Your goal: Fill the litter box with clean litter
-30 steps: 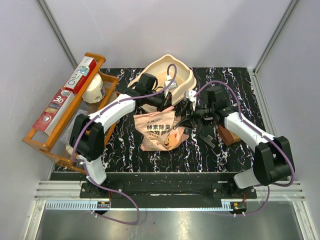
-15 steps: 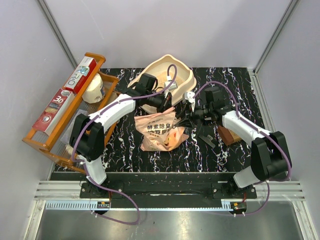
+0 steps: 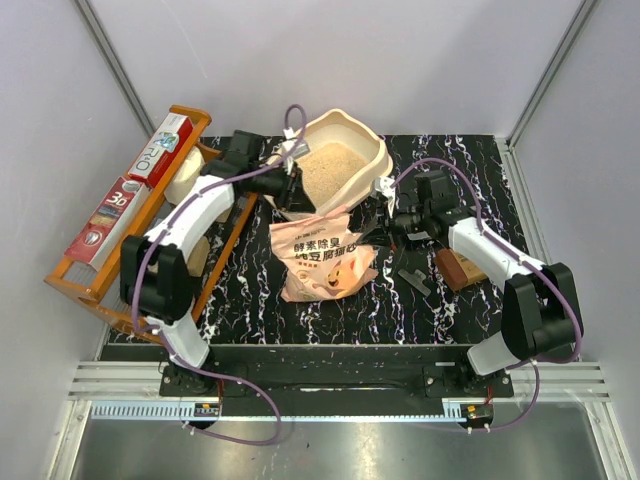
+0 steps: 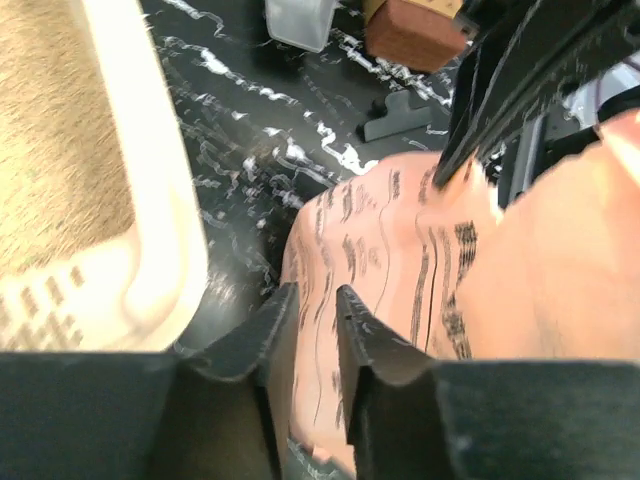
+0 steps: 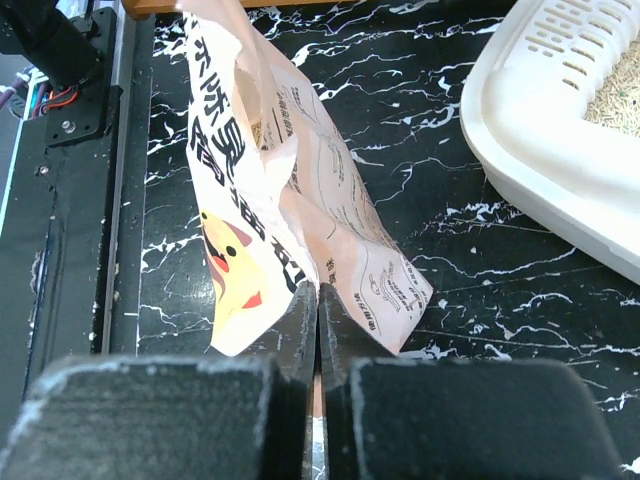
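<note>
Left gripper [image 4: 315, 295] swung left of litter box [image 3: 380, 158], jaws parted, seemingly empty | right gripper [image 5: 318, 290] pinching pink bag [image 5: 260, 200] (thin edge) | I fear it slips, spilling clean litter [image 3: 330, 168] beside box.

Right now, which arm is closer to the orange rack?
Left. The left arm is right by the rack; the right arm is across the table, past the bag.

You're in a robot test cell: plain pale walls [image 3: 330, 60] framed by aluminium struts [image 3: 112, 62], the left arm [image 3: 195, 215] and right arm [image 3: 490, 255] bolted to a base rail [image 3: 330, 380], and household props, a litter box [image 3: 379, 157], pink bag [image 3: 320, 260] and orange wooden rack [image 3: 188, 116], staged on a black marbled tabletop [image 3: 470, 160].
</note>
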Tool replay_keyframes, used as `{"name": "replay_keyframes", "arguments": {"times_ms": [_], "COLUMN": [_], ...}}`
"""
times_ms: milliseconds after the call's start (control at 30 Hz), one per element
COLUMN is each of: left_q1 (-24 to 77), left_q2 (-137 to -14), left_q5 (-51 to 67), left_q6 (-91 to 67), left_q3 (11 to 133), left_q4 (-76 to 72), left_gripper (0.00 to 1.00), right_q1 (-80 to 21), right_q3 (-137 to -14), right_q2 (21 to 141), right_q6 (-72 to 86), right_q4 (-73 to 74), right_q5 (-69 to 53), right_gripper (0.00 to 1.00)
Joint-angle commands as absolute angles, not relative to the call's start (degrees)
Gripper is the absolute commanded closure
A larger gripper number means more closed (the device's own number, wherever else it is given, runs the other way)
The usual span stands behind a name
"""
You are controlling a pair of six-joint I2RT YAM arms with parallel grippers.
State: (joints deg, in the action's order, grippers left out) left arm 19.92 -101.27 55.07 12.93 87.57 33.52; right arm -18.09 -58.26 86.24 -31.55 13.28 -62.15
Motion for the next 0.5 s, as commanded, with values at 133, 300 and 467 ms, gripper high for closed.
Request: {"name": "replay_keyframes", "arguments": {"times_ms": [133,300,467], "left_q1": [13.1,10.2,10.3], "left_q2": [-80.6,-75.1,-72.3], "left_q5": [50.4,50.9,51.8], "left_q6": [19.5,23.0,26.2], "left_q3": [75.8,70.1,66.4], "left_q4": [34.6,36.0,37.8], "left_gripper": [0.53,0.46,0.45], "right_q1": [-15.6,-14.9,-12.9], "right_q3": [-62.5,-62.1,-62.0], "right_q2": [83.9,83.1,82.3], "right_q6": [-25.1,-24.6,-24.1], "right_q4": [14.9,16.1,17.4], "right_q5": [-60.9,-59.8,-58.5], "right_gripper": [1.0,1.0,1.0]}}
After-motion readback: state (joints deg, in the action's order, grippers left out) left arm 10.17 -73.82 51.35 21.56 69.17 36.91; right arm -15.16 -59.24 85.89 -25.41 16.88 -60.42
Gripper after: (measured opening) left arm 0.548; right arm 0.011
